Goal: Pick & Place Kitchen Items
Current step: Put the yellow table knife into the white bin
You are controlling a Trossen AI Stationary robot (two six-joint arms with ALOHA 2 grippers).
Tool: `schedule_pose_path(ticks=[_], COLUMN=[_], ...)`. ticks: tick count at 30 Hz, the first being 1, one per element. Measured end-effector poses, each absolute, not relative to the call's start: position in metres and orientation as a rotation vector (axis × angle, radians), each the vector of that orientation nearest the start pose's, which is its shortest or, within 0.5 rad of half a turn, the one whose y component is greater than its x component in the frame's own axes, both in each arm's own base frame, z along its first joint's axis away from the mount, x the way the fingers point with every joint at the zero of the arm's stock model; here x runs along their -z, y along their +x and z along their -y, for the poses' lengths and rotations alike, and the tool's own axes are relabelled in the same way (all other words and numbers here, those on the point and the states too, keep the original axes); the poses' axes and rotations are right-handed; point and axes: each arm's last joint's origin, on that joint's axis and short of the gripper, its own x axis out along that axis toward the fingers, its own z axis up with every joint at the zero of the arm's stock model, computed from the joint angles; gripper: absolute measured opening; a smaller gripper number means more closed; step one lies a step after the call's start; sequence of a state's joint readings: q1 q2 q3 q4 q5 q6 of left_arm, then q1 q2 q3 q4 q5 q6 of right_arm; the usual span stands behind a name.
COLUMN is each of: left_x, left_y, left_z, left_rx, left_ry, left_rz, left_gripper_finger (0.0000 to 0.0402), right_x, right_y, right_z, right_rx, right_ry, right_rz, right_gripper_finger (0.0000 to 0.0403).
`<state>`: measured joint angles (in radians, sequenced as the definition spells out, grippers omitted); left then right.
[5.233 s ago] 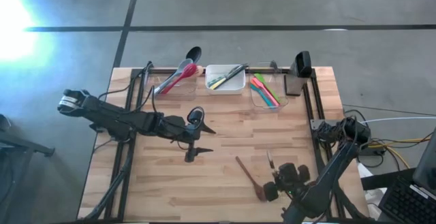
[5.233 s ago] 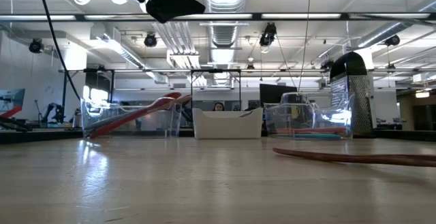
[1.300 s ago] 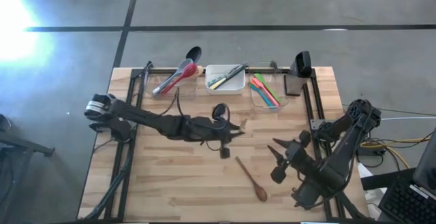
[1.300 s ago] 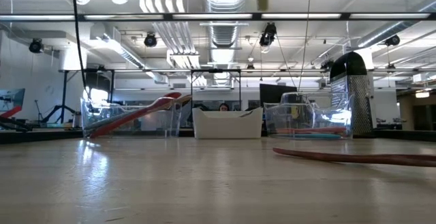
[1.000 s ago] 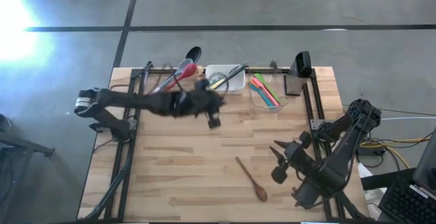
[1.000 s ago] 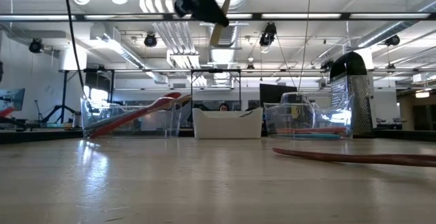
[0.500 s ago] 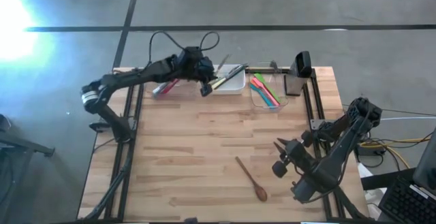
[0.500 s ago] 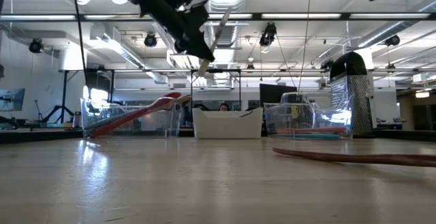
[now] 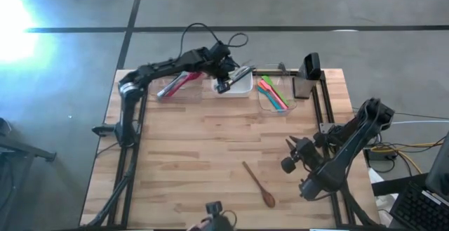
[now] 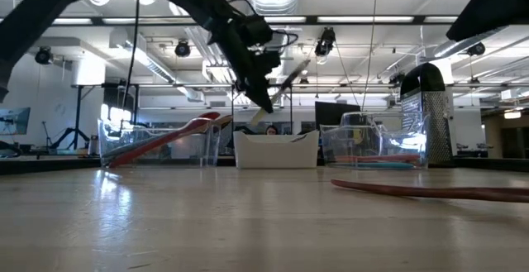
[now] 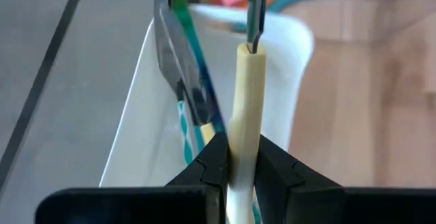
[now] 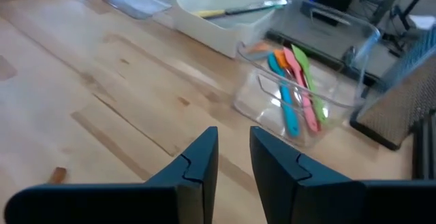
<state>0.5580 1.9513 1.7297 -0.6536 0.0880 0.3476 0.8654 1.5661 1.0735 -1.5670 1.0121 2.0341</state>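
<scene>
My left gripper (image 9: 224, 84) hangs over the white tub (image 9: 243, 90) at the table's far edge, shut on a cream-handled piece of cutlery (image 11: 246, 88). In the low view the piece (image 10: 291, 75) slants up above the tub. More cutlery (image 11: 178, 54) lies inside the tub. A wooden spoon (image 9: 259, 185) lies flat on the table toward the near right. My right gripper (image 9: 290, 149) hovers beyond the spoon toward the right edge, its fingers (image 12: 199, 161) a little apart with nothing between them. My left gripper pinches the cutlery's cream handle (image 11: 240, 139) between its two fingers, one on each side. The fingers slant down from the table's left. The handle runs on past the fingertips to the metal part (image 11: 255, 13). The piece is lifted clear and tilted above the tub.
A clear tub with red and black spoons (image 9: 179, 82) stands left of the white tub. A clear tub of coloured spatulas (image 9: 273, 94) stands to its right. A grater (image 9: 303, 87) with a black top stands at the far right corner. Bare wood fills the table's middle.
My left gripper has swung toward the far edge and to the right with the cutlery, coming down over the white tub and tipping further downward. My right arm has risen a little. The wooden spoon has stayed where it was.
</scene>
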Motion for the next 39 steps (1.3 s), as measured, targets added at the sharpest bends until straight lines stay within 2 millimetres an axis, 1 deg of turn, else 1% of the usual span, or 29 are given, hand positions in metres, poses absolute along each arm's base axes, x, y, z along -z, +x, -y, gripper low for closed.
schedule_pose_path(ticks=[4,9,15,23,33,39], left_x=[-0.264,-0.244,-0.226,-0.212,-0.200,-0.199], left_y=[0.374,0.373,0.371,0.373,0.375,0.375], left_z=[-0.242,-0.256,-0.266,-0.269,-0.270,-0.270], left_rx=[-0.306,-0.323,-0.331,-0.317,-0.291,-0.290], left_ry=[0.034,0.008,-0.027,-0.049,-0.069,-0.070], left_rz=[-0.951,-0.996,-1.042,-1.074,-1.097,-1.101], left_gripper_finger=[0.0044,0.0044,0.0044,0.0044,0.0044,0.0044], right_x=[-0.229,-0.223,-0.221,-0.221,-0.222,-0.222], right_y=[0.159,0.155,0.153,0.156,0.159,0.161], right_z=[-0.149,-0.145,-0.142,-0.139,-0.136,-0.135], right_rx=[0.964,0.960,0.958,0.977,0.991,1.001], right_ry=[0.190,0.215,0.219,0.223,0.220,0.221], right_rz=[-0.497,-0.493,-0.487,-0.484,-0.485,-0.484], right_gripper_finger=[0.0082,0.0082,0.0082,0.0082,0.0082,0.0082])
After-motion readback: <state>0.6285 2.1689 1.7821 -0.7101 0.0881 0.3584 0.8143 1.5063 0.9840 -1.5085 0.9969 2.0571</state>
